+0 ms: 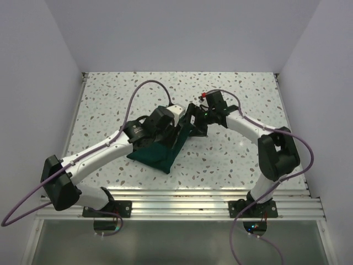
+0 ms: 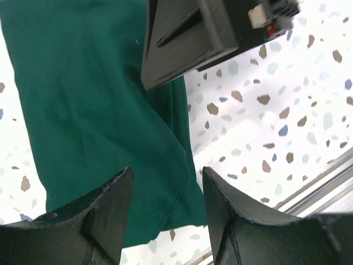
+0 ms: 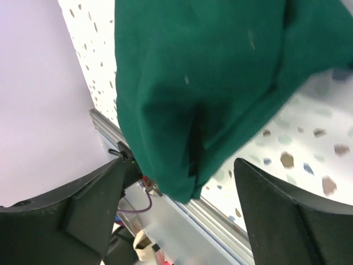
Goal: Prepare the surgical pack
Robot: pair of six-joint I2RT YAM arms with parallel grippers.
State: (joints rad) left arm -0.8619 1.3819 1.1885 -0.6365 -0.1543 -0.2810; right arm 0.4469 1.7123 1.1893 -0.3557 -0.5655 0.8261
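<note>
Dark green matte cloth, folded into a puffy wedge-shaped bundle: the surgical pack lies flat on the white speckled stone-look tabletop, centre and a little left. Its near corner points toward the ribbed aluminium rail. Left gripper hangs over the bundle's middle, black fingers moderately apart, nothing between them, only cloth below. Right gripper sits at the pack's far right end, fingers wide, also empty. Judgement: a fold is in hand, with both arms free of the cloth. Next move likely calls for lifting clear without snagging, then pinching a loose edge for another fold or tuck.
</note>
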